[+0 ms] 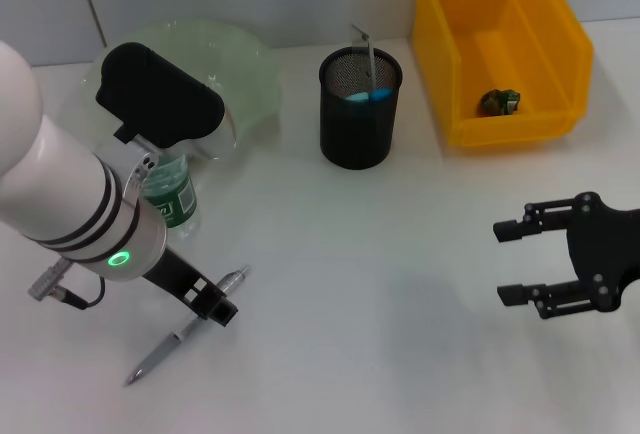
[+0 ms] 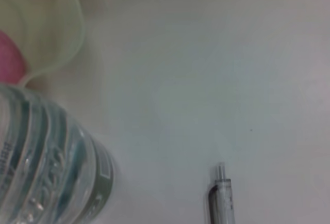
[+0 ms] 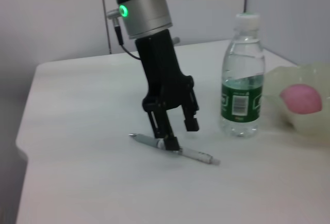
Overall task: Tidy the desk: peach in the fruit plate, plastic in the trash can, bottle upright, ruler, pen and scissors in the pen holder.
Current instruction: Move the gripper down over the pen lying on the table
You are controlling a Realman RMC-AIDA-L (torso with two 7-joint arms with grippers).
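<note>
A silver pen (image 1: pixel 180 336) lies on the white desk at the front left. My left gripper (image 1: pixel 212 302) is lowered over its middle and open, one finger (image 3: pixel 167 137) down at the pen (image 3: pixel 178 150), the other a little above it. The clear bottle (image 1: pixel 170 197) with a green label stands upright just behind the left arm. A pink peach (image 3: pixel 301 98) rests in the pale green fruit plate (image 1: pixel 245 74). The black mesh pen holder (image 1: pixel 360 114) holds a metal ruler and something blue. My right gripper (image 1: pixel 500 264) hovers open at the right, holding nothing.
A yellow bin (image 1: pixel 470 54) stands at the back right with a crumpled green scrap (image 1: pixel 499 102) inside. The left wrist view shows the bottle (image 2: pixel 46 172) close by, the plate's rim (image 2: pixel 62 33) and the pen's clicker end.
</note>
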